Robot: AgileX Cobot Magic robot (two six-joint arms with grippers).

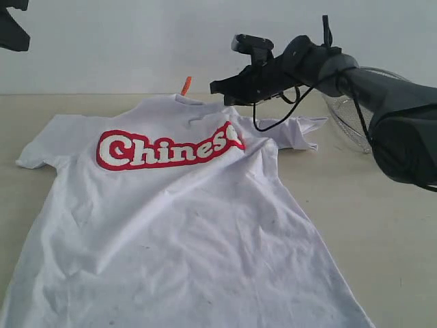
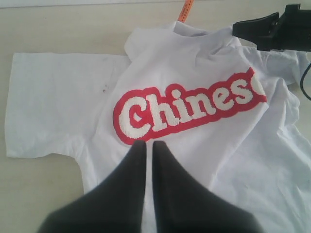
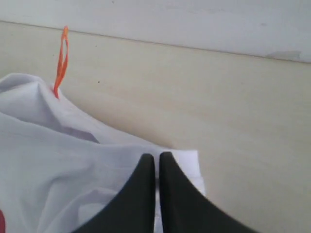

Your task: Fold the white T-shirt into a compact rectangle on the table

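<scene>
Mesh basket (image 1: pixel 343 121) (behind right arm (image 1: pixel 389 102)) beside T-shirt (image 1: pixel 177 219)

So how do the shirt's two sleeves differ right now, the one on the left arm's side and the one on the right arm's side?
The left-side sleeve lies flat and spread out on the table; the right-side sleeve is bunched and creased. The shut right claw hangs close to the right-side sleeve; no claw is over the left-side sleeve. Both are short and white, on the same shirt.
</scene>
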